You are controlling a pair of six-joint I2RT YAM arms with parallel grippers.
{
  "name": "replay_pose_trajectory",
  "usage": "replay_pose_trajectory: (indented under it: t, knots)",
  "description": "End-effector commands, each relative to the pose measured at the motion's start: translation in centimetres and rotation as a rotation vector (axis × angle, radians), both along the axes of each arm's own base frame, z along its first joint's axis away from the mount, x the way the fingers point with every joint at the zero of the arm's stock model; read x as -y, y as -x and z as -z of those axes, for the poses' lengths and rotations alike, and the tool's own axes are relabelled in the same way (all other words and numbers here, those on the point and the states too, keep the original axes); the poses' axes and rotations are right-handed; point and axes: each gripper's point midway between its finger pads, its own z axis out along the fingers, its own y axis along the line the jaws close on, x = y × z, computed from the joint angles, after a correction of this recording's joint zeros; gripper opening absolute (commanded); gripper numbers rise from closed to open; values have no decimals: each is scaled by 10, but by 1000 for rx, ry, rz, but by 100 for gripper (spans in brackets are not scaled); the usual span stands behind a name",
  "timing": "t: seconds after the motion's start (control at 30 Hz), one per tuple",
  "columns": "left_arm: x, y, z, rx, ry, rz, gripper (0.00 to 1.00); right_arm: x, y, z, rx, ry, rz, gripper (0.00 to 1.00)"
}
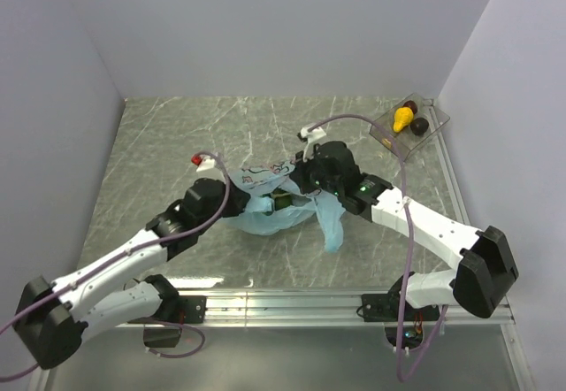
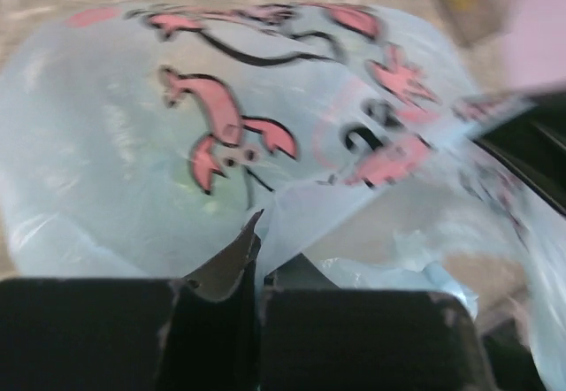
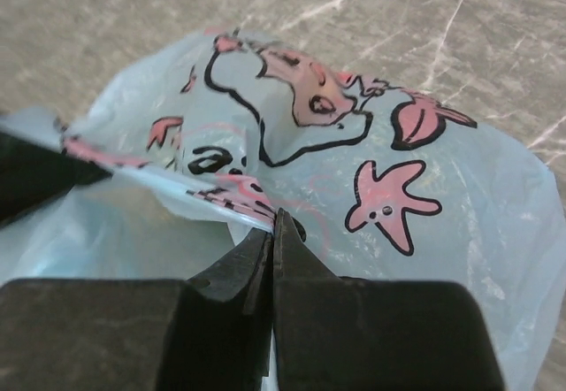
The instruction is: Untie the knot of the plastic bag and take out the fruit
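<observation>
The light-blue plastic bag (image 1: 270, 214) with pink cartoon prints lies crumpled mid-table between both arms. My left gripper (image 1: 237, 200) is shut on a fold of the bag's thin plastic (image 2: 301, 205) at its left side. My right gripper (image 1: 305, 185) is shut on a printed edge of the bag (image 3: 221, 192) at its right side, pulled taut. Something dark green, one of the fruit (image 1: 282, 202), shows in the gap between the two grips. A loose strip of bag (image 1: 332, 227) trails toward the front. The knot is not visible in any view.
A clear rigid tray (image 1: 431, 117) stands at the back right corner, holding a yellow fruit (image 1: 402, 119) and dark round ones. White walls enclose the table on the left, back and right. A metal rail (image 1: 283, 301) runs along the near edge.
</observation>
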Motion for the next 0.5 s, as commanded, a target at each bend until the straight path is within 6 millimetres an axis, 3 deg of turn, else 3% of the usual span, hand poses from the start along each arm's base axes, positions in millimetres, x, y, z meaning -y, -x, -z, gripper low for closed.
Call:
replay_pose_trajectory:
  t: [0.0, 0.13, 0.2, 0.23, 0.3, 0.33, 0.37, 0.47]
  knots:
    - [-52, 21, 33, -66, -116, -57, 0, 99, -55, -28, 106, 22, 423, 0]
    - [-42, 28, 15, -16, -72, 32, 1, 95, -65, -39, 121, 23, 396, 0]
    - [-37, 27, 9, -5, -66, 56, 0, 82, -61, -42, 106, 14, 320, 16]
    - [-33, 28, 8, -6, -60, 77, 1, 75, -60, -53, 117, -3, 288, 34]
    - [-26, 27, 3, 2, -44, 107, 1, 58, -46, -62, 137, 10, 211, 47]
    - [-23, 25, -2, 15, -27, 114, 1, 54, -39, -80, 177, -4, 191, 55]
    - [-20, 25, -3, 15, -18, 123, 1, 41, -26, -89, 202, -9, 148, 58]
    - [-18, 23, -3, 11, -11, 121, 0, 31, -2, -116, 265, -29, 65, 59]
